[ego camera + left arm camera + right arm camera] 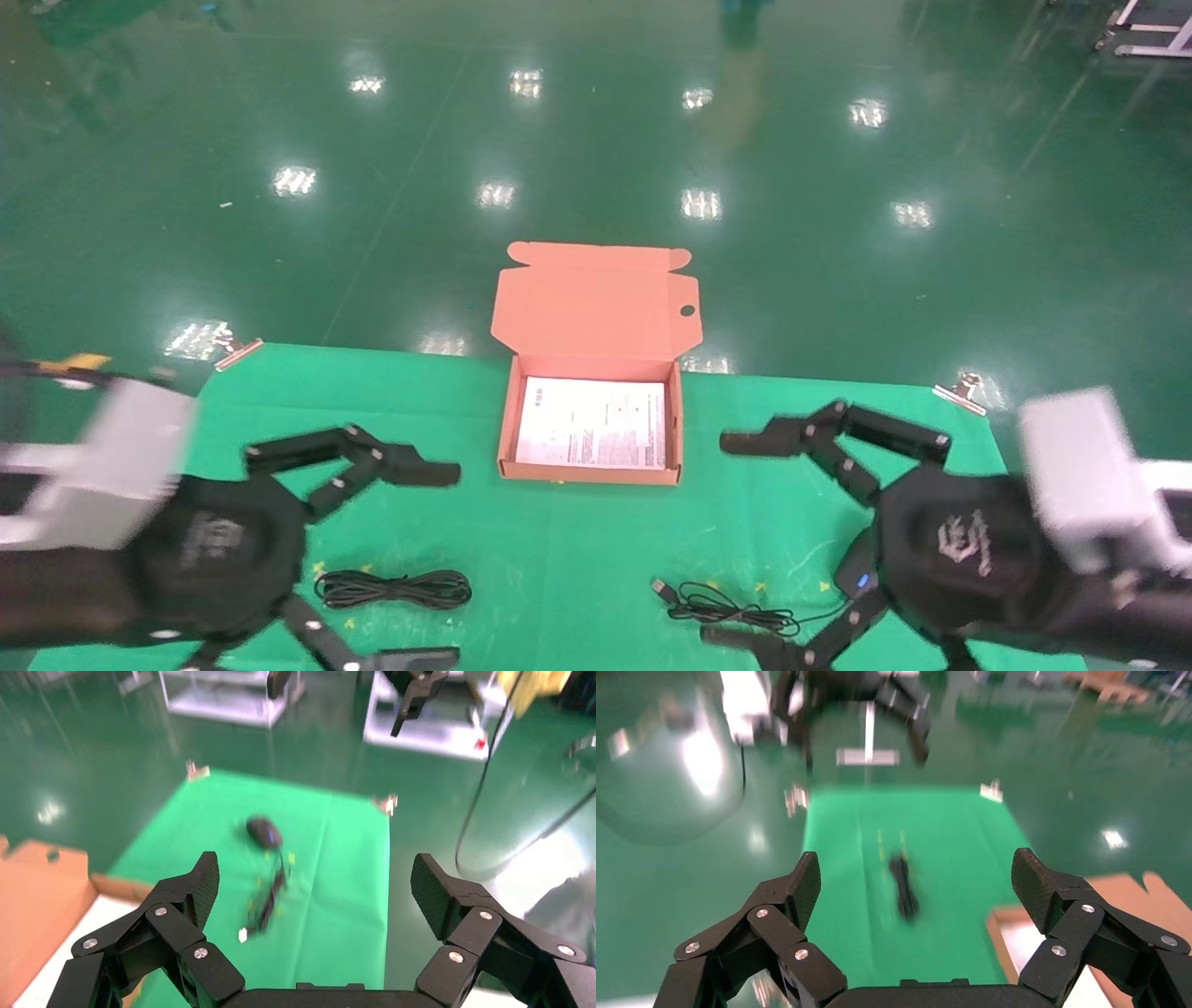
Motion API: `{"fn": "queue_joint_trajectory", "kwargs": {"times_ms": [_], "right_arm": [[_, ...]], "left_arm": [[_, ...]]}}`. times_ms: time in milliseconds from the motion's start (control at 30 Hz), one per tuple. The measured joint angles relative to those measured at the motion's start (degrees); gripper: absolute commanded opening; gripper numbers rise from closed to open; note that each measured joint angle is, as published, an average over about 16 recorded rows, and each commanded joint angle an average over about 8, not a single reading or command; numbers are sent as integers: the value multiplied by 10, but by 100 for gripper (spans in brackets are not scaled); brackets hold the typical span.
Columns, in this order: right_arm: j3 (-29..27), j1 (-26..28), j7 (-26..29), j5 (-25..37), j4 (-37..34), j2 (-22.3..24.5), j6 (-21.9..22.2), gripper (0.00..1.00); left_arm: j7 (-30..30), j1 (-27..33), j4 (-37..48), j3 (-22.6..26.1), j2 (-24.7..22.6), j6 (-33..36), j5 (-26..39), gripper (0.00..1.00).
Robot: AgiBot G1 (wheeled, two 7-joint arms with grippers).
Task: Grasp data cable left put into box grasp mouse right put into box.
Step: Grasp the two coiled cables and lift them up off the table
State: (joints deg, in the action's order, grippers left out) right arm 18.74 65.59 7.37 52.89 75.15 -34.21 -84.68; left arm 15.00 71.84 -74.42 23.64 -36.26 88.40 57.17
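Note:
The salmon-orange box (507, 421) stands open at the table's far middle, its flap lid (596, 300) tilted back and a white printed sheet (592, 421) inside. The data cable (393, 589) lies as a narrow black bundle near the front left. My left gripper (424, 564) hovers over it, open and empty. The black mouse (859, 573) lies at the front right, partly hidden under my right gripper (731, 539), which is open and empty. The mouse's cord and USB plug (717, 606) trail toward the middle. The left wrist view shows the mouse (263, 832). The right wrist view shows the cable (904, 885).
A green cloth (559, 540) covers the table, held by metal clips at the far corners (237, 349) (959, 391). Glossy green floor lies beyond the far edge. The box corner shows in the left wrist view (42, 903) and the right wrist view (1046, 945).

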Motion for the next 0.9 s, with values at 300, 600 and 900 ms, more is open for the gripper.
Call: {"fn": "queue_joint_trajectory", "kwargs": {"times_ms": [300, 600, 900], "right_arm": [[73, 79, -91, 194, 19, -25, -21, 100], [151, 110, -167, 370, 21, -66, -4, 100], [188, 75, -161, 475, 6, -103, 70, 100]], "left_arm": [[43, 138, -10, 141, -59, 18, 207, 100], [61, 212, 2, 275, -133, -1, 398, 100], [71, 200, 81, 325, -191, -48, 487, 100]]}}
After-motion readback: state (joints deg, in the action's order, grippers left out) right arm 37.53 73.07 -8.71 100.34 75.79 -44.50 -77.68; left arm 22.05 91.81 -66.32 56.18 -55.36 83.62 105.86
